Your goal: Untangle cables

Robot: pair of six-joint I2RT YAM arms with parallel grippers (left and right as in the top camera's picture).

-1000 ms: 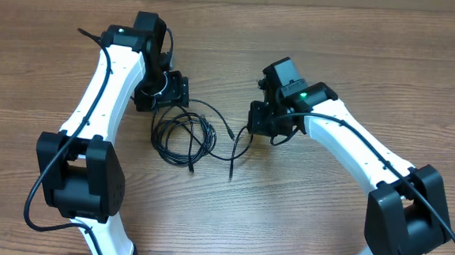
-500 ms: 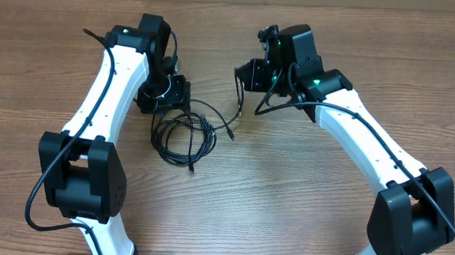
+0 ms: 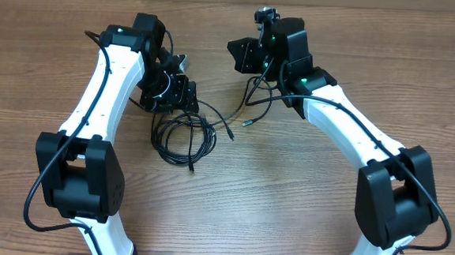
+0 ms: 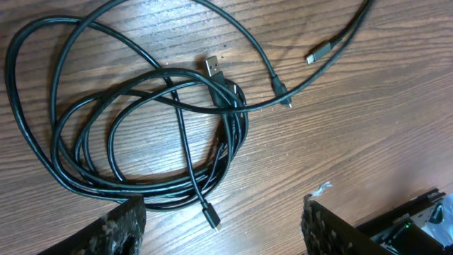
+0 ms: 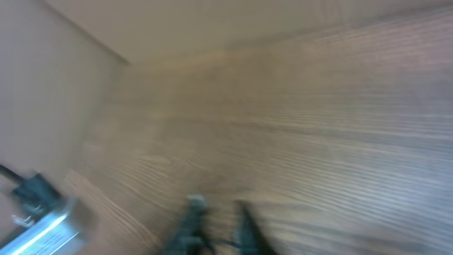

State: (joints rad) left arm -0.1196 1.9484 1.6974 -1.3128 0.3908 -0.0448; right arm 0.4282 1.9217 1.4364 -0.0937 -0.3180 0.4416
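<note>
my left gripper (image 4: 223, 211) hangs over one edge of the coil of cables (image 3: 183, 137), jaws wide apart, nothing between them. the coil lies looped flat on the table (image 3: 60, 22). one end arcs out of the coil to a plug (image 4: 282, 92) just beside it. a loose strand (image 4: 329, 46) lies further from the coil, running toward my right gripper (image 3: 244, 53). the right wrist view is blurred, so i can't tell if those jaws are together or clamped on the strand.
</note>
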